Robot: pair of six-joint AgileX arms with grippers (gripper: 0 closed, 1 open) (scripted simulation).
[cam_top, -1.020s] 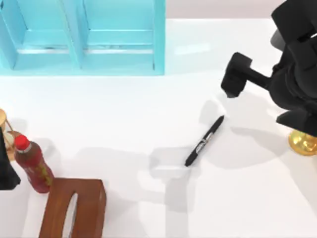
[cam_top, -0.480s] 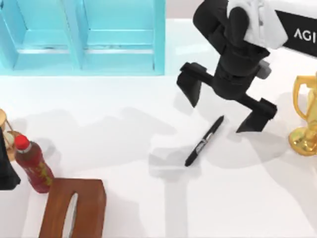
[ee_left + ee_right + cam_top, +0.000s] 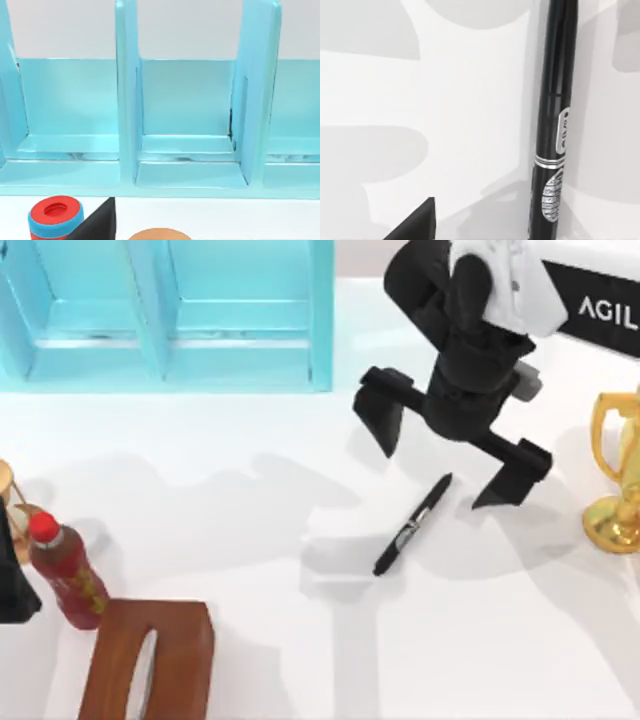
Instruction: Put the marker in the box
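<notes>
The slim black marker [image 3: 412, 525] lies slantwise on the white table, right of centre, its label band at mid-body. My right gripper [image 3: 438, 472] hovers open just above the marker's far end, one finger on each side. In the right wrist view the marker [image 3: 555, 125] runs lengthwise close below, and one black fingertip [image 3: 415, 224] shows at the edge. The light blue box [image 3: 165, 315] with open compartments stands at the back left. My left gripper [image 3: 12, 585] is parked at the table's left edge, facing the box [image 3: 185, 120].
A red bottle [image 3: 65, 570] stands near the left edge, its red cap [image 3: 55, 215] close to the left gripper. A brown wooden tissue box [image 3: 150, 660] sits at the front left. A gold trophy [image 3: 615, 480] stands at the right edge.
The right arm has swung in from the right edge to above the marker, with its gripper spread open. The marker and the left arm have not moved.
</notes>
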